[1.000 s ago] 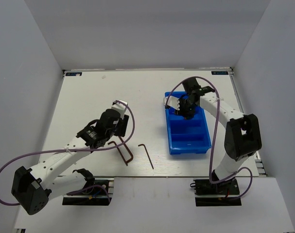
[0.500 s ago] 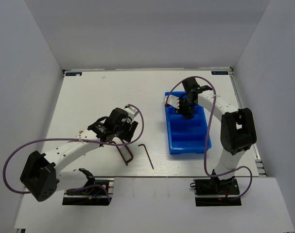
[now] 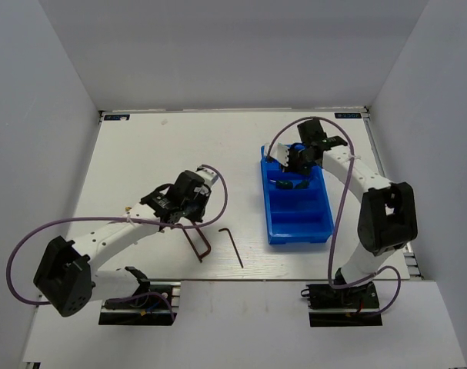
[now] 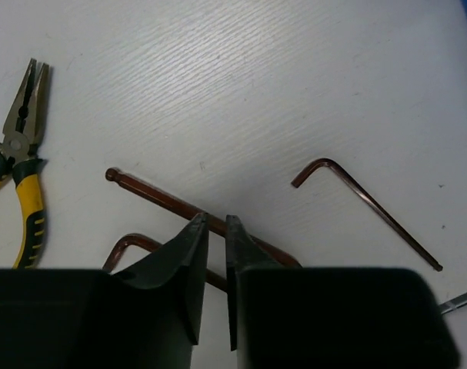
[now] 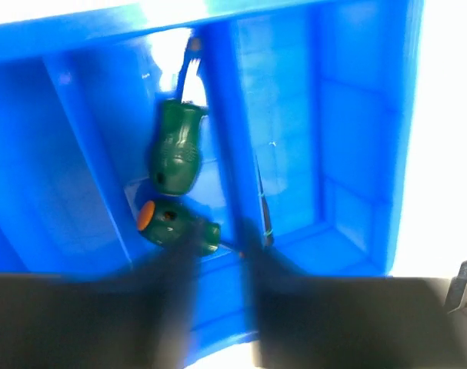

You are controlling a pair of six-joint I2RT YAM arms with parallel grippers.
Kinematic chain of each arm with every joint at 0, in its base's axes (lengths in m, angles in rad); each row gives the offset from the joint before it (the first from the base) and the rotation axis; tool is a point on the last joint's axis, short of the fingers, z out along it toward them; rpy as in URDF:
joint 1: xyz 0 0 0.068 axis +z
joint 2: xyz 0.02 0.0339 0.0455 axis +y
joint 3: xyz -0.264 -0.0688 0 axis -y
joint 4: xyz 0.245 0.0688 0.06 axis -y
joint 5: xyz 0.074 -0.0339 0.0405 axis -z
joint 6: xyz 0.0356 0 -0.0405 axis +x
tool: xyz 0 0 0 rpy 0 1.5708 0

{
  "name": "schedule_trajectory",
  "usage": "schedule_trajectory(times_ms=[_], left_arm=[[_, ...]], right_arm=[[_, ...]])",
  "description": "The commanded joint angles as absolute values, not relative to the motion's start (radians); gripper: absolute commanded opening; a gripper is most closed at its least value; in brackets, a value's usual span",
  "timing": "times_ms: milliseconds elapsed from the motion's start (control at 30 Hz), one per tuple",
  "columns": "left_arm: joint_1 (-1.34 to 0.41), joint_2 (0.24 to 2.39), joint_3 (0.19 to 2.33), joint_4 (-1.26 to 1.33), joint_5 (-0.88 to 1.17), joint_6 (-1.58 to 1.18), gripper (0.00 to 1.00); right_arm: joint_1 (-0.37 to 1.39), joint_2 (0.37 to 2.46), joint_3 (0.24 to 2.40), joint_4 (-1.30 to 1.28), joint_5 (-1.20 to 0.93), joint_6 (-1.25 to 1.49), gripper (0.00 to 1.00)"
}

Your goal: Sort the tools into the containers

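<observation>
While my left claw (image 4: 215,221) hangs low over the white table (image 4: 295,77), its fingers (image 4: 188,257) stand narrow, with only a slim gap between them. The long shaft of the first hex key (image 4: 152,192) runs under both tips, with its ball end out to the left. The gap looks wider than the shaft, and I cannot tell if the tips touch it. The second hex key (image 4: 129,241) shows its bend and a piece of its shaft between my fingers; the rest is hidden behind my finger. The third hex key (image 4: 364,201) lies apart on the right side. The pliers (image 4: 21,154) lie at the left edge of my wrist view, well apart from the keys, with the yellow-and-black handles toward me.

My right claw (image 5: 215,246) is above the far end of the blue tray (image 3: 298,221). Its fingers (image 5: 168,292) are blurred, but they stand partly apart; the blue of the tray shows between them and I see nothing held there. Both green screwdrivers lie in one compartment between two ribs, close together. The upper screwdriver (image 5: 175,150) points its shaft to the tray wall, and the lower screwdriver (image 5: 175,224) shows an orange end cap.
</observation>
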State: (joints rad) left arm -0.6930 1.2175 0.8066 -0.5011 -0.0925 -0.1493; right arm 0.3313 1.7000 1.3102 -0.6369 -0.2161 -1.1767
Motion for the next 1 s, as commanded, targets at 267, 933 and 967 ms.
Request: schedule_trajectory(times_ms=[267,933,967], left_arm=[[-0.690,1.385,1.003,-0.870,-0.368,-0.815,0.33],[-0.699,1.509,0.816,-0.695,-0.244,-1.315,0.45],[-0.699,1.509,0.816,-0.695,-0.244,-1.324,0.45]], right_arm=[[0.285,1.365,1.220,-0.498,-0.268,-0.278,0.84],[0.250,1.089,0.937,-0.379,-0.426,-0.058,0.16],[0.247,1.085,0.925,-0.362,-0.429,-0.055,0.16]])
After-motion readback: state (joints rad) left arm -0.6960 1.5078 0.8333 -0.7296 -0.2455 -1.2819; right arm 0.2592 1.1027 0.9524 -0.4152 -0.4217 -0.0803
